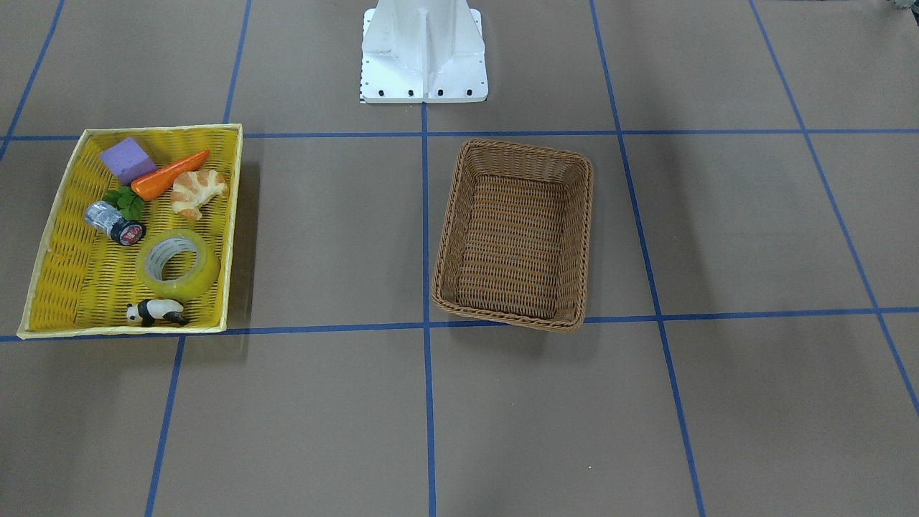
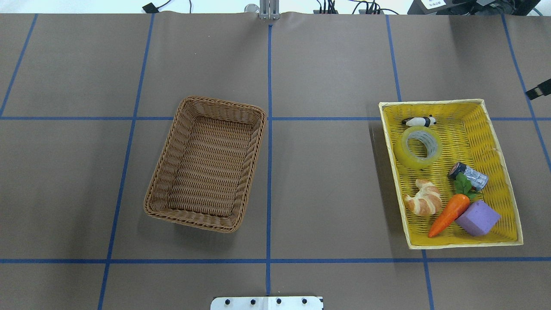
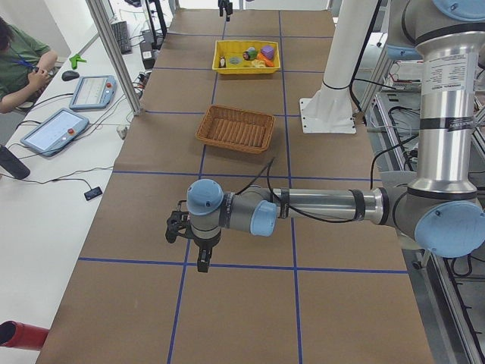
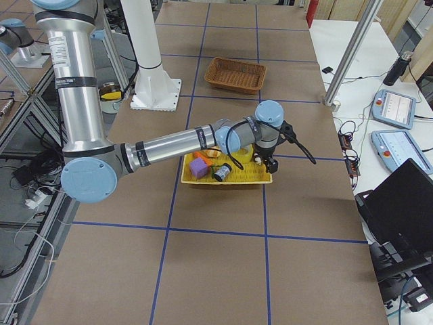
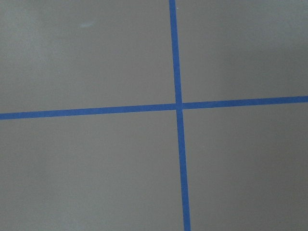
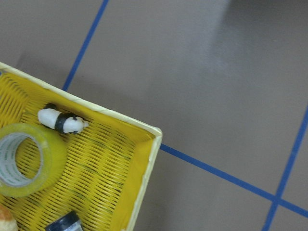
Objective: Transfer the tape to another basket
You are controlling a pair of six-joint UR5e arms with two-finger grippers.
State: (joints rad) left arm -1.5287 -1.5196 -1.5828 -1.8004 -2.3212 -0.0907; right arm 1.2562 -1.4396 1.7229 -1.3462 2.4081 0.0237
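The yellow-green tape roll [image 1: 178, 264] lies flat in the shallow yellow tray [image 1: 43, 237], next to a small panda. It also shows in the overhead view [image 2: 418, 147] and the right wrist view [image 6: 24, 161]. The brown wicker basket [image 1: 517, 154] stands empty near the table's middle [image 2: 221, 103]. My left gripper [image 3: 201, 262] hangs over bare table, far from both. My right gripper [image 4: 272, 162] is up beside the tray's far corner. I cannot tell whether they are open or shut.
The tray also holds a panda figure [image 2: 419, 122], a silver cylinder [image 2: 469, 175], a croissant [image 2: 424, 198], a carrot [image 2: 450, 213] and a purple block [image 2: 478, 218]. The white robot base [image 1: 423, 57] stands at the table edge. An operator and tablets [image 3: 57, 129] are beside the table.
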